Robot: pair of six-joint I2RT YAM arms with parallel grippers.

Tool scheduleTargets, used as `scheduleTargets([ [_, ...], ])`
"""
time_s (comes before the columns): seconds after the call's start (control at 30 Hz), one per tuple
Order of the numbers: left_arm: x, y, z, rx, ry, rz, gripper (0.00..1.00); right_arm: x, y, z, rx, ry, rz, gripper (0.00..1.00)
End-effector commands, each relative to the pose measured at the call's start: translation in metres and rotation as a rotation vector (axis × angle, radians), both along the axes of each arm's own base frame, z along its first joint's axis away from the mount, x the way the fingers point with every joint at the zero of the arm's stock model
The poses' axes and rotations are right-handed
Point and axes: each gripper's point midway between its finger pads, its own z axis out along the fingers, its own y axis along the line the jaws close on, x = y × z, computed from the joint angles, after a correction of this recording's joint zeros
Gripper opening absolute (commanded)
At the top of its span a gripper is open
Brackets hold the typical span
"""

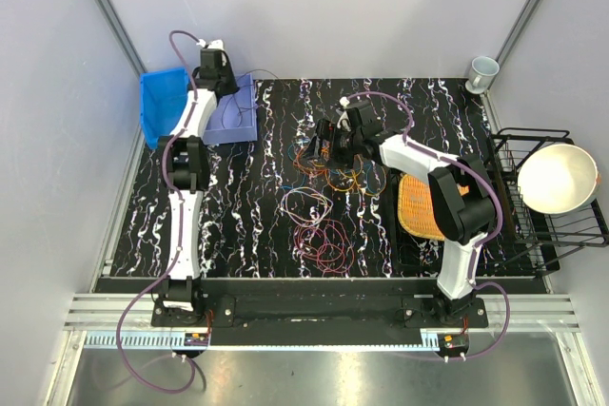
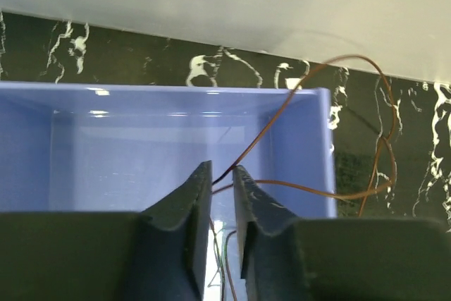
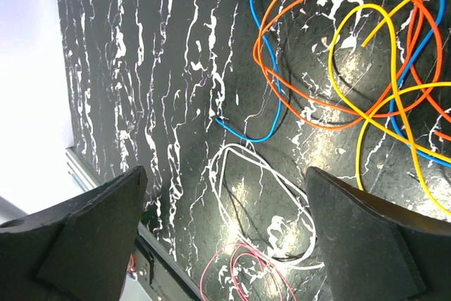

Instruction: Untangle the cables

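Currently, left gripper (image 2: 221, 168) over the pale blue bin (image 2: 176, 96) at the table's far left corner. Jaws stand nearly together, a thin brown cable (image 2: 356, 56) running into the slit; pinched or loose, cannot tell. Mid-table, right gripper (image 3: 225, 170) spread wide and empty above the orange-yellow-blue tangle (image 1: 331, 161). Risk: the cable trails over the bin wall — a pull could snag it on the rim or slide it free. Surface: table (image 1: 238, 216) glossy black, white-veined — plain grey panel walls around.
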Motion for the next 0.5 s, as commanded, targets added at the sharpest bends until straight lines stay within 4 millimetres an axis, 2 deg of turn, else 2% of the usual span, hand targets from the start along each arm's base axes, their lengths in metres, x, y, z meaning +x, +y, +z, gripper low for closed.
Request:
scheduleTargets([
  [0.0, 0.012, 0.001, 0.012, -0.111, -0.056, 0.010, 0.15, 0.011, 0.005, 0.016, 0.054, -0.025, 0.006, 1.00],
  [0.03, 0.014, 0.002, 0.013, -0.114, -0.064, 0.018, 0.03, 0.011, 0.005, 0.017, 0.059, -0.026, 0.007, 1.00],
  [0.07, 0.014, 0.003, 0.014, -0.120, -0.070, 0.027, 0.00, 0.011, 0.004, 0.017, 0.058, -0.024, 0.005, 1.00],
  [0.27, 0.014, -0.008, 0.026, -0.135, -0.117, -0.040, 0.00, 0.011, 0.002, 0.018, 0.060, -0.027, 0.001, 1.00],
  [0.3, 0.011, -0.009, 0.030, -0.132, -0.121, -0.048, 0.00, 0.011, 0.003, 0.019, 0.062, -0.028, 0.001, 1.00],
  [0.37, 0.003, -0.006, 0.053, -0.122, -0.151, -0.034, 0.00, 0.010, 0.002, 0.019, 0.063, -0.028, 0.002, 1.00],
  [0.4, -0.007, -0.004, 0.043, -0.116, -0.127, -0.029, 0.00, 0.011, 0.002, 0.019, 0.065, -0.028, 0.001, 1.00],
  [0.43, -0.009, -0.002, 0.084, -0.109, -0.202, -0.019, 0.00, 0.010, 0.003, 0.021, 0.070, -0.028, 0.001, 1.00],
  [0.47, -0.013, 0.000, 0.097, -0.105, -0.220, -0.014, 0.00, 0.009, 0.003, 0.022, 0.070, -0.029, 0.003, 1.00],
])
